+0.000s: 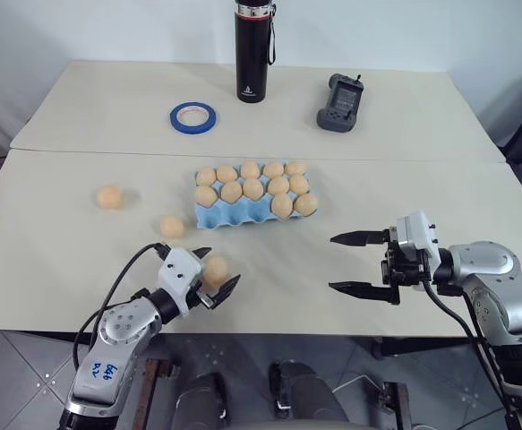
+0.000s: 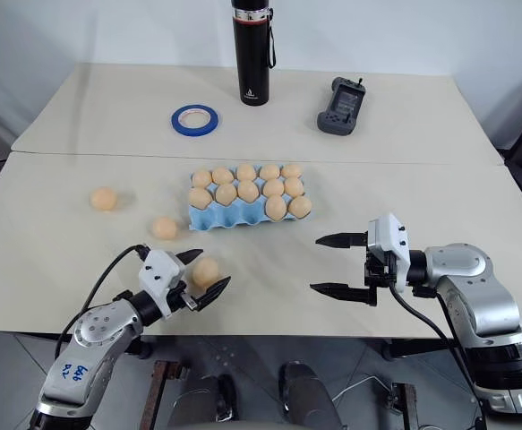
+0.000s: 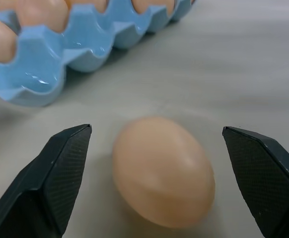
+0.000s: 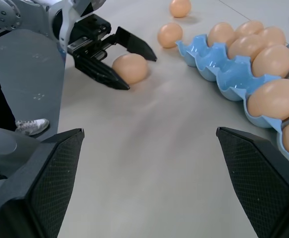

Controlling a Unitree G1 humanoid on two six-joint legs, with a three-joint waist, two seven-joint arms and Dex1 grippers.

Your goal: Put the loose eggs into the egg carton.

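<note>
Left gripper (image 1: 213,277) open around a loose egg (image 1: 214,269) near carton (image 1: 234,215); right gripper (image 1: 359,264) open, empty.

I see bare counter (image 1: 350,269) between my two hands, an easy lane to the egg carton (image 1: 243,213). Its front row of cups is partly free; two loose eggs (image 1: 172,227) flank the left approach.

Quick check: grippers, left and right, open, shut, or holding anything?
Left gripper: open, fingers either side of a loose egg on the table, not gripping.
Right gripper: open, empty.
</note>
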